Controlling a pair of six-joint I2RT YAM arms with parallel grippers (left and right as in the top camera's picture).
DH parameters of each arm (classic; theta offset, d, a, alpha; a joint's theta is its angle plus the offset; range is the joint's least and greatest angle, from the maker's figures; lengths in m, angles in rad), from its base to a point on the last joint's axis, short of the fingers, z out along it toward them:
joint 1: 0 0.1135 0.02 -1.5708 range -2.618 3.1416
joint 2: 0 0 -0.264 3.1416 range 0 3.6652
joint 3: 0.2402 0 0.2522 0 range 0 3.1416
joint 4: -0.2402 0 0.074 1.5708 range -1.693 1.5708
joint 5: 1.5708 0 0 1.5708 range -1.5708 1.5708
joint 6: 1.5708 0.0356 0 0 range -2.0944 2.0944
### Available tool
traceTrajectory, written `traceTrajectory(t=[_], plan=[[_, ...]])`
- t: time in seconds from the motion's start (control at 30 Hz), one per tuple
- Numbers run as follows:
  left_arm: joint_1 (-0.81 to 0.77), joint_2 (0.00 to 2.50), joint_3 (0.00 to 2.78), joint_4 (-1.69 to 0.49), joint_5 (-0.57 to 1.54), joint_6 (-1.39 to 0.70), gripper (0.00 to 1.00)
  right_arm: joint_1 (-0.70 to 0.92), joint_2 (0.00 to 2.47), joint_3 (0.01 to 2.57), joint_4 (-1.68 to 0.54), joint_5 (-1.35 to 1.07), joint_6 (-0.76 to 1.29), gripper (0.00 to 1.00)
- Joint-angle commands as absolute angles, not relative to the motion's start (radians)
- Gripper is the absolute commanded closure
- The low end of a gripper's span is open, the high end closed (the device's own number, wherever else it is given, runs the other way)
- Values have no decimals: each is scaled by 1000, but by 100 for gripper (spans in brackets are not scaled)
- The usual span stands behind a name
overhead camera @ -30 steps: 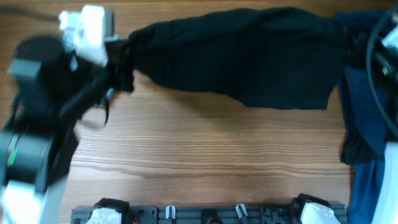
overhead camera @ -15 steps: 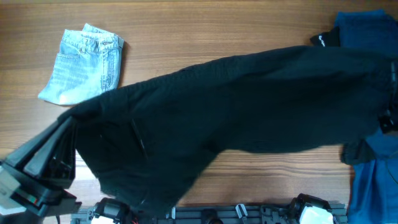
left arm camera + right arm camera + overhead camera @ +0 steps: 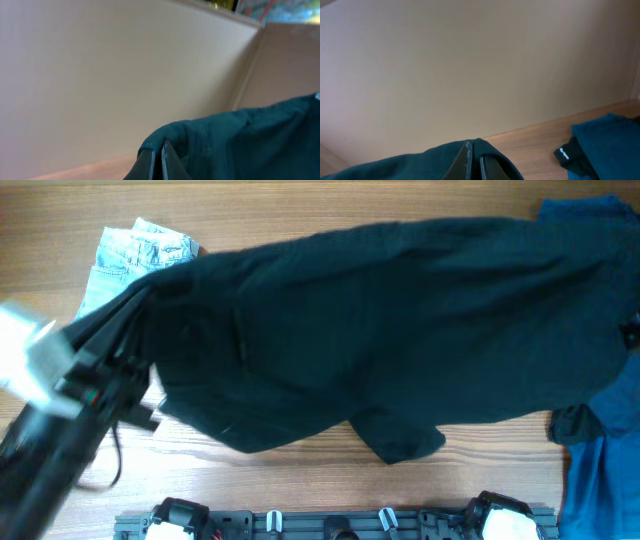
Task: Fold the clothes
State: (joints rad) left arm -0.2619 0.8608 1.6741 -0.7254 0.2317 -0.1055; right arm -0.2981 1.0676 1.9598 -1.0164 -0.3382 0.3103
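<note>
A large black garment (image 3: 380, 330) hangs stretched across the whole table in the overhead view, lifted at both ends. My left gripper (image 3: 156, 152) is shut on its left edge (image 3: 240, 140); the left arm (image 3: 60, 410) shows at the lower left. My right gripper (image 3: 472, 155) is shut on the other edge of the garment (image 3: 395, 167); it is out of frame in the overhead view. A folded pair of light blue jeans (image 3: 140, 255) lies at the far left, partly hidden by the garment.
A pile of blue clothes (image 3: 600, 380) lies along the right edge, and shows in the right wrist view (image 3: 605, 137) with a black piece with a white label (image 3: 567, 155). A black rail with white mounts (image 3: 340, 522) runs along the front edge.
The black garment has been lifted and swung from the back of the table toward the front and spread wider. The left arm moved from the back left to the lower left, uncovering the jeans.
</note>
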Motion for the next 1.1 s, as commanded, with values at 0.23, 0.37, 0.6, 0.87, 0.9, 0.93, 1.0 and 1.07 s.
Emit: traceTrajectory(t=[0.23,0.37,0.6,0.87,0.9,0.93,1.0,1.07], plan=[[-266,876,1913,-860,397,-85,96,-302,1047,2248,-1173,-309,313,96],[-266,879,1943,-892,376,-77,96,-302,1048,2280,-1178,-300,313,96],[-266,1061,1943,-942,81,-68,96,-302,1191,2276,-1222,-316,315,96],[-258,1594,1943,-823,56,-11,96,-286,1686,2276,-1176,-459,287,95],[-257,1694,1943,-773,54,-10,95,-274,1772,2276,-1128,-474,263,91],[-254,1760,1943,-723,55,-11,92,-265,1853,2276,-1060,-487,258,82],[-245,1890,1943,-601,46,-12,51,-257,1980,2276,-923,-547,191,48],[-231,1976,1944,-558,12,-78,9,-271,2069,2276,-880,-649,187,29]])
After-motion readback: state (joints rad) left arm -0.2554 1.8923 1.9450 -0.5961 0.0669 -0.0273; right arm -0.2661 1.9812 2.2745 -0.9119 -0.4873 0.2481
